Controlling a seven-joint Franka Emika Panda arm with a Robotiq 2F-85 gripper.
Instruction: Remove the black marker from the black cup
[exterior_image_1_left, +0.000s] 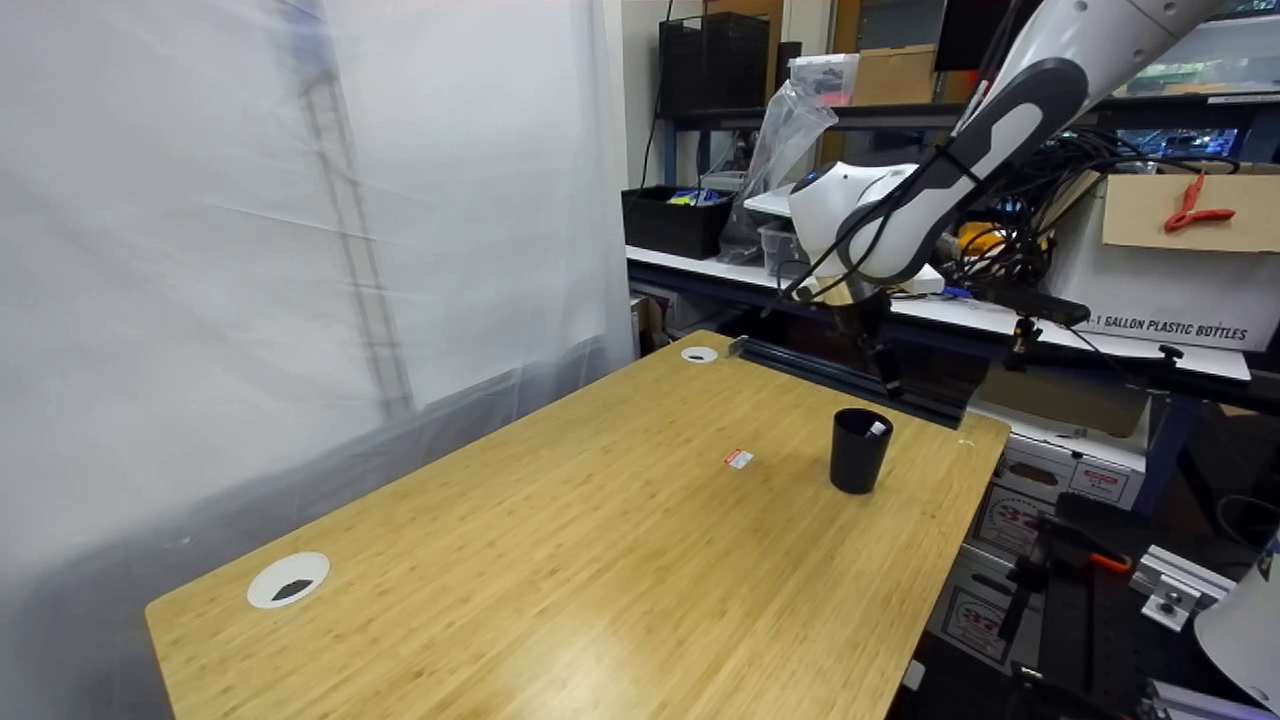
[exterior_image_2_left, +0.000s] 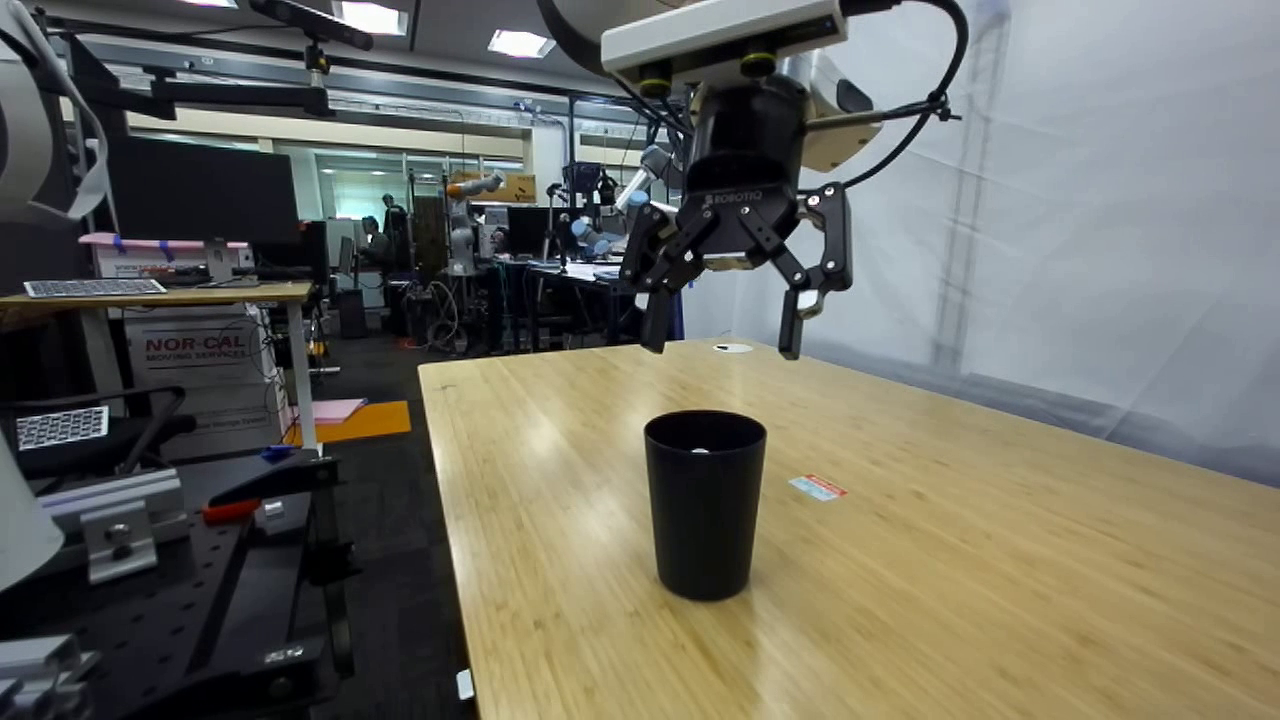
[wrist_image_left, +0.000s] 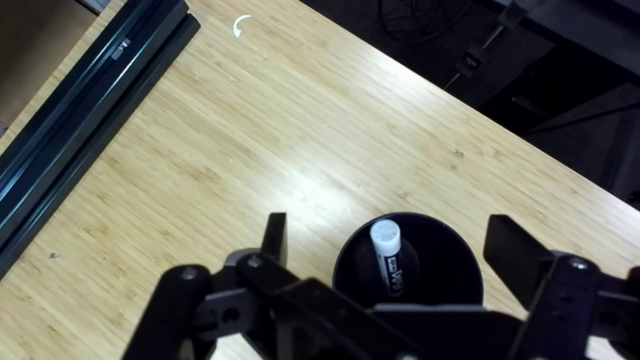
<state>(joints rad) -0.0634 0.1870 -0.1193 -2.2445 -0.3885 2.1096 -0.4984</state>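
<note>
Step in hand: approach, by my judgement; nothing lifted out yet.
Black marker (wrist_image_left: 388, 257): inside the black cup (wrist_image_left: 450, 260), lower middle of the wrist view; slanted, white end uppermost near the rim.
Robotiq gripper (exterior_image_2_left: 722, 349): fingers spread wide, grasping nothing; upper middle of the frame in an exterior view, tips apart from the cup and drawn higher than its rim.
Alignment: in the wrist view the marker's white end lies about midway between the fingers, left to right. Whether the gripper is plumb over the cup's mouth, cannot tell.
Next move: probably calls for settling over the white end, narrowing the spread, going down, pinching, then drawing straight up. Rim looks the likeliest thing to knock.
Marker barrel: wrist view alone shows it, white with dark lettering. From outside, just the white end (exterior_image_1_left: 877, 429) at the right of the mouth in an exterior view, and a small white tip (exterior_image_2_left: 700, 451) in an exterior view.
Finger spread: plain in the wrist view; fingers (exterior_image_1_left: 889, 376) overlap in an exterior view, gap unreadable.
Paper label (exterior_image_1_left: 739, 459): near the cup in both exterior views; outside the wrist view.
</note>
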